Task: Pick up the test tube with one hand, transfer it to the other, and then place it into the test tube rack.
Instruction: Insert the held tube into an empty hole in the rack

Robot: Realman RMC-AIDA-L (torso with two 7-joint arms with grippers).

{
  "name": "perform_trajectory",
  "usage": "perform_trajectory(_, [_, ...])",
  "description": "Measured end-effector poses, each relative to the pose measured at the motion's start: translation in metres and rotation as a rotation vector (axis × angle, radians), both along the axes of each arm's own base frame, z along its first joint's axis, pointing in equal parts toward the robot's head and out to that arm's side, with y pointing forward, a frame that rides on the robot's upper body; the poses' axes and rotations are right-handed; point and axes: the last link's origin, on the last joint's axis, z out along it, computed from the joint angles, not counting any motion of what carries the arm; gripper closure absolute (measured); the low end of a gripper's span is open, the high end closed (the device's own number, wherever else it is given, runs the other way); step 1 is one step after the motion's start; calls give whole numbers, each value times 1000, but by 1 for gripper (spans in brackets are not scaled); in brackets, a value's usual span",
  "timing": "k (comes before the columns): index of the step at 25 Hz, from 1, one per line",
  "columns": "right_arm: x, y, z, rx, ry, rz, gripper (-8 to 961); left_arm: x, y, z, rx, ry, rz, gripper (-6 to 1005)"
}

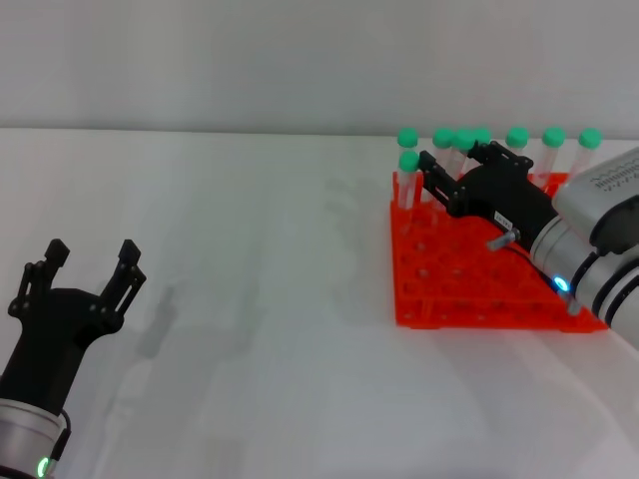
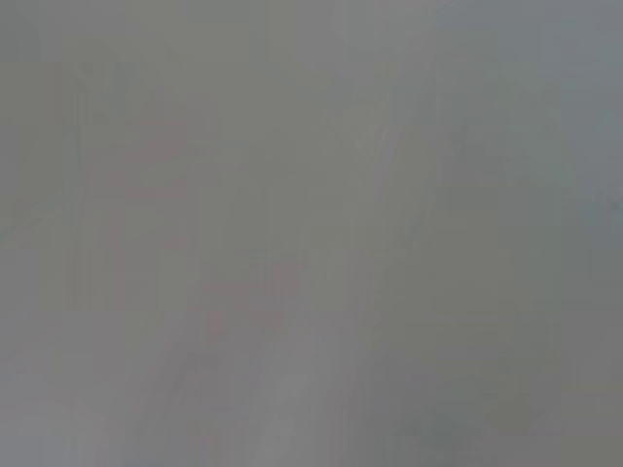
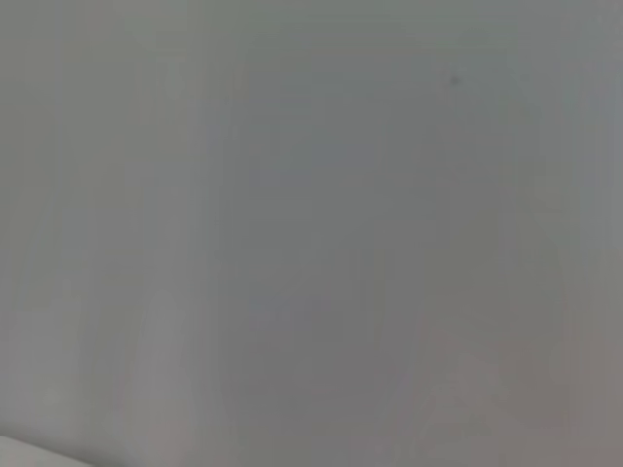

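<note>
The orange-red test tube rack (image 1: 469, 299) stands on the table at the right in the head view. Several green-capped tubes stand along its far row. One test tube (image 1: 408, 172) stands upright in a hole at the rack's far left corner, a little nearer than that row. My right gripper (image 1: 454, 160), black with a small white label, reaches over the rack; its fingers are spread, and one fingertip (image 1: 429, 163) is just beside that tube. My left gripper (image 1: 90, 257) hovers open and empty at the lower left. Both wrist views show only a blurred grey surface.
A white table (image 1: 250, 249) stretches between the two arms. The pale wall runs along the back edge. The right arm's silver forearm (image 1: 599, 239) with its blue light crosses the rack's right side.
</note>
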Motion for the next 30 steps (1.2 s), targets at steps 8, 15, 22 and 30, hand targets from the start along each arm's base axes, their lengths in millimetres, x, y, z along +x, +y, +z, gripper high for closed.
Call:
perform_trajectory(8, [1, -1, -5, -3, -75, 7, 378, -3, -2, 1, 1, 10, 4, 118])
perform_trajectory(15, [0, -2, -7, 15, -134, 37, 379, -3, -4, 8, 30, 23, -19, 118])
perform_trajectory(22, [1, -4, -9, 37, -225, 74, 380, -4, -4, 8, 33, 24, -17, 118])
perform_trajectory(30, [4, 0, -13, 35, -359, 89, 381, -3, -3, 9, 32, -2, -18, 118])
